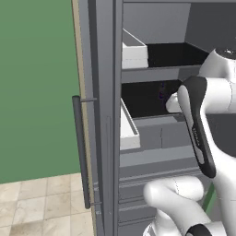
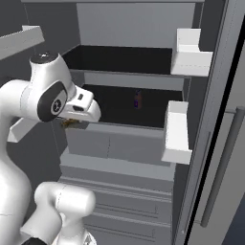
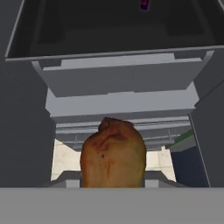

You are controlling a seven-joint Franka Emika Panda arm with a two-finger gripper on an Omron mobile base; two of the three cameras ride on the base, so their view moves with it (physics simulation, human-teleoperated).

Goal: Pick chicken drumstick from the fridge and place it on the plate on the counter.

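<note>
The orange-brown lump of chicken drumstick sits directly at the tool, between its tips and close in front of the hand camera, so the tool seems to be closed on it and the picking step looks done. The tool is in front of the tall grey fridge, just outside its dark shelf. Carrying the drumstick to the plate on the bench is left.

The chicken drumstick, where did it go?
The chicken drumstick sits right at the gripper, low in the middle of the hand view, in front of the open fridge. In the right base view it peeks out under the hand, left of the dark shelf.
</note>
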